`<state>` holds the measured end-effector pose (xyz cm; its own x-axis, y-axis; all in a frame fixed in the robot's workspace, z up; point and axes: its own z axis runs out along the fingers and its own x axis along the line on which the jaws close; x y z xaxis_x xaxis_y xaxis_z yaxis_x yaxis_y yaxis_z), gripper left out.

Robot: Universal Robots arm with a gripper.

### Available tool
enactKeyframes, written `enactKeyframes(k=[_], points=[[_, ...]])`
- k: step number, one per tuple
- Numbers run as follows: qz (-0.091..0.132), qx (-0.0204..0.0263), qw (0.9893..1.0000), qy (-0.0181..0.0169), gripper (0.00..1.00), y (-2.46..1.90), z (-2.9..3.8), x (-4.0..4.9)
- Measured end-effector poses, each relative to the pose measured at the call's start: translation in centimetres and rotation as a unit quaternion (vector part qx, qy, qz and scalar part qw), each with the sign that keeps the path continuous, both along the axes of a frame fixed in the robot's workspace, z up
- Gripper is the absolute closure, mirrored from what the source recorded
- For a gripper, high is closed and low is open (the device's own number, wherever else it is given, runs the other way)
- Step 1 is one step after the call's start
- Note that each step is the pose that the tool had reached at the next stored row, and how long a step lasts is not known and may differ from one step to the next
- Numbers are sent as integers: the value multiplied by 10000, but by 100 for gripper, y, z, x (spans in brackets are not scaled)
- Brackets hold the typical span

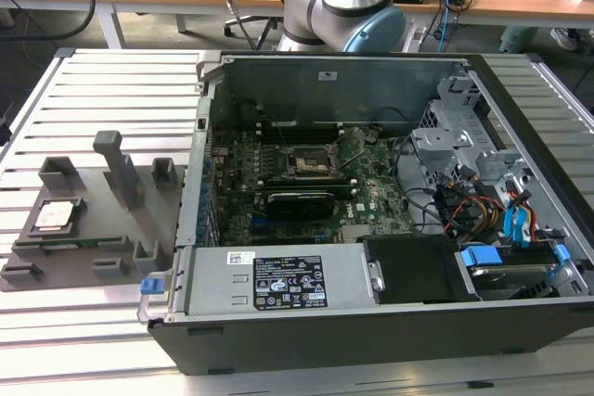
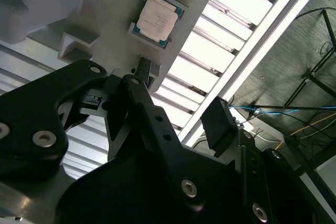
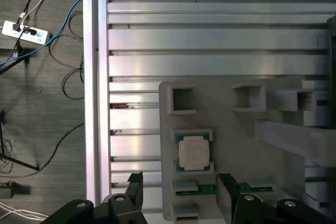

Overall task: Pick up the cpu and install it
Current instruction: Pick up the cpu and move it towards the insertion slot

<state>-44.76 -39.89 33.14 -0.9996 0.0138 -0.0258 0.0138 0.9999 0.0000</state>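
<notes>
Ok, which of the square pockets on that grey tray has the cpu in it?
The pocket nearest the open gripper, holding the silver-topped cpu. The other square pockets beyond it on the grey tray are empty.

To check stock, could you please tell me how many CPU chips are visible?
1. The cpu lies in a pocket of the grey tray, at the exterior view's left of the computer case; others may be hidden.
</notes>
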Motion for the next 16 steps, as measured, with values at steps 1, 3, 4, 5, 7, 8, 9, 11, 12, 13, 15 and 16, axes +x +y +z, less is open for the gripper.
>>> enactKeyframes(k=[1,3,4,5,7,8,9,11,12,13,15,16], points=[[0,0,10000,0,34,0,-5,0],[0,0,10000,0,34,0,-13,0],[0,0,10000,0,34,0,-17,0],[0,0,10000,0,34,0,-20,0],[0,0,10000,0,34,0,-33,0],[0,0,10000,0,34,0,-39,0],[0,0,10000,0,34,0,-41,0],[0,0,10000,0,34,0,-50,0],[0,0,10000,0,34,0,-53,0],[0,0,10000,0,34,0,-57,0],[0,0,10000,0,34,0,-65,0],[0,0,10000,0,34,0,-68,0]])
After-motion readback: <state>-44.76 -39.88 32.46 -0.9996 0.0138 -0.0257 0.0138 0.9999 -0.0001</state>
